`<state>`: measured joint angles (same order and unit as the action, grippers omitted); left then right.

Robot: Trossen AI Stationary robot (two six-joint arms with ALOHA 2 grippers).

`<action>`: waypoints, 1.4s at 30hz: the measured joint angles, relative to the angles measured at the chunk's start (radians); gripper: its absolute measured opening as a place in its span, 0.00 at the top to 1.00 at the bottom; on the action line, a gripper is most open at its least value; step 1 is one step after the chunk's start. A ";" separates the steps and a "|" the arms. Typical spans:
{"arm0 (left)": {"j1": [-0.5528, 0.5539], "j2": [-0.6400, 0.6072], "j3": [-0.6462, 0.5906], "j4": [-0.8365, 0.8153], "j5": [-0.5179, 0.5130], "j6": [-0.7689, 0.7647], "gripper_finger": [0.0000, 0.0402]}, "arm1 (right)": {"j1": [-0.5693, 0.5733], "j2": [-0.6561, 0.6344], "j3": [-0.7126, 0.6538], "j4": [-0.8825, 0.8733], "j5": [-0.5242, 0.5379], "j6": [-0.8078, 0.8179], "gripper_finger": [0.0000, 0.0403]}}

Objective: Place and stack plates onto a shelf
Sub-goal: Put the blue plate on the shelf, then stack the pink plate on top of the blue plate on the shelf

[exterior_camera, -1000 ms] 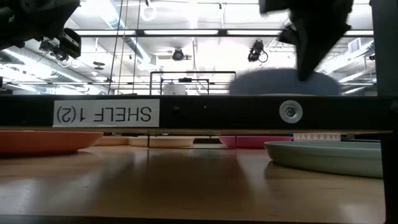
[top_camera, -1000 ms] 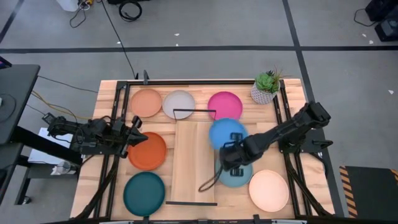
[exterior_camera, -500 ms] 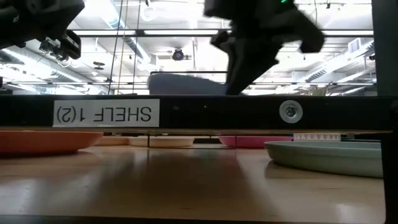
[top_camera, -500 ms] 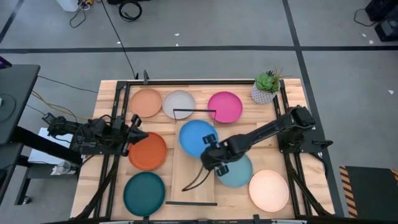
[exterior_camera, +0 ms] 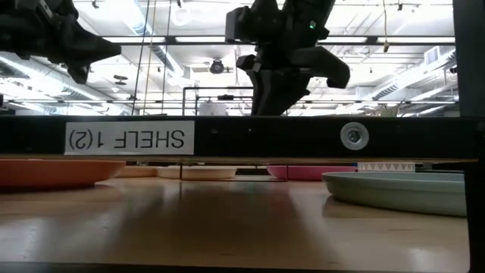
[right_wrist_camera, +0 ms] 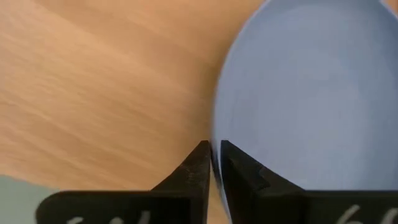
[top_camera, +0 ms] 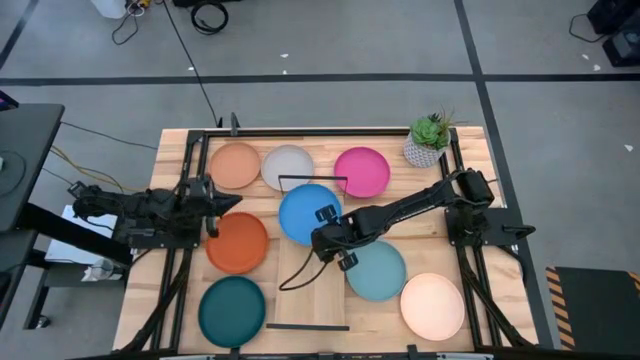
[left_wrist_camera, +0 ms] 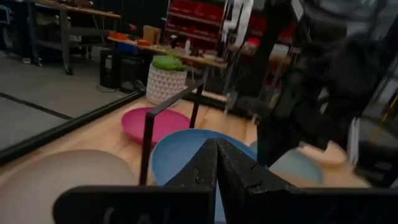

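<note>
My right gripper [top_camera: 324,233] is just opening on the blue plate [top_camera: 308,212] over the far end of the light-wood shelf [top_camera: 300,285]; it also shows in the right wrist view [right_wrist_camera: 214,163]. I cannot tell whether the plate rests on the board. My left gripper [top_camera: 214,203] is shut and empty, above the table's left side near the dark orange plate [top_camera: 237,244]. On the table lie the peach [top_camera: 235,165], grey [top_camera: 287,167], magenta [top_camera: 361,171], teal [top_camera: 232,311], light blue [top_camera: 380,273] and cream [top_camera: 432,305] plates. My right gripper is letting go of the blue plate's rim [right_wrist_camera: 217,134] on its near right side, one finger inside the rim and one outside. The fingers come from above, slanting in from the table's right. The plate lies about level over the shelf board.
Black wire frames stand at the shelf's far end [top_camera: 312,179] and near end [top_camera: 305,326]. A white pot with a green plant [top_camera: 428,140] stands at the far right corner. Black rails run along the table's left and right sides.
My right gripper has carried the blue plate toward the table's left, from the board's right edge to over its far end, and has lowered it. My left gripper has shifted a little toward the table's far edge.
</note>
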<state>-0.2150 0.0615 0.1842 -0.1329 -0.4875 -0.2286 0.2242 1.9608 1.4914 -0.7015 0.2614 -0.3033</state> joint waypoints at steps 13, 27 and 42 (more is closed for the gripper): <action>0.036 0.274 0.049 -0.085 -0.205 -0.024 0.81 | 0.033 -0.142 -0.009 -0.237 0.104 0.308 0.76; 0.139 0.429 0.170 -0.135 -0.050 -0.017 0.77 | -0.107 -0.366 -0.547 0.105 0.152 0.414 0.72; 0.139 0.428 0.170 -0.134 0.120 -0.053 0.77 | -0.367 -0.292 -0.617 0.230 0.103 0.232 0.53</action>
<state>-0.0757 0.4900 0.3538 -0.2668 -0.3678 -0.2812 -0.1428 1.6686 0.8745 -0.4713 0.3648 -0.0715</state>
